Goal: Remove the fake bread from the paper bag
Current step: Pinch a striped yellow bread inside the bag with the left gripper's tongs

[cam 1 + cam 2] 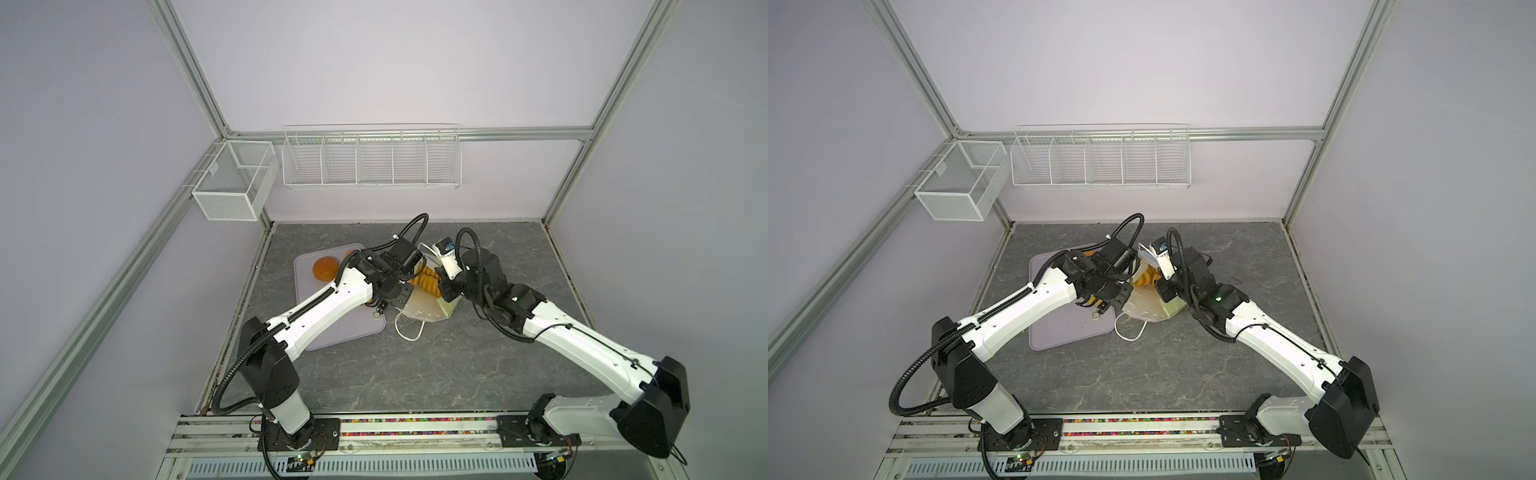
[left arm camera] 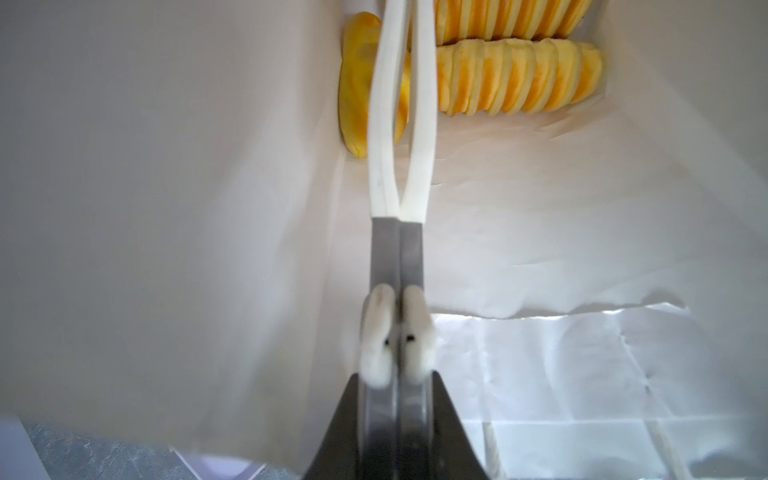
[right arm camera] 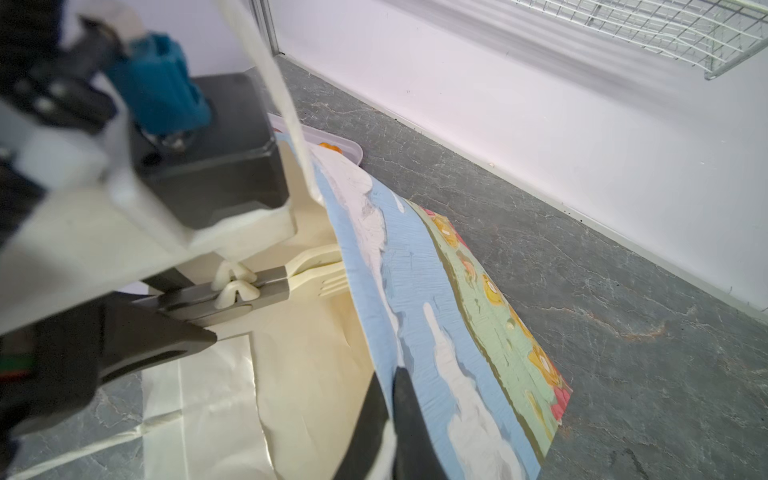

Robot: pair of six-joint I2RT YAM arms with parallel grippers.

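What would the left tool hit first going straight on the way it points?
Probably the fake bread deep in the paper bag; the left tool has its tips cropped, so depth is unclear.

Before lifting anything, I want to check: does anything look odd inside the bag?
Yes. The left fingers are shut inside the paper bag, yet no bread shows between them. The ridged roll lies close by. Their tips run out of view.

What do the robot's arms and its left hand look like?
The left arm and right arm have white shells, black joints and ribbed black hoses. The left hand has grey metal bars ending in long cream fingers, one fork-shaped.
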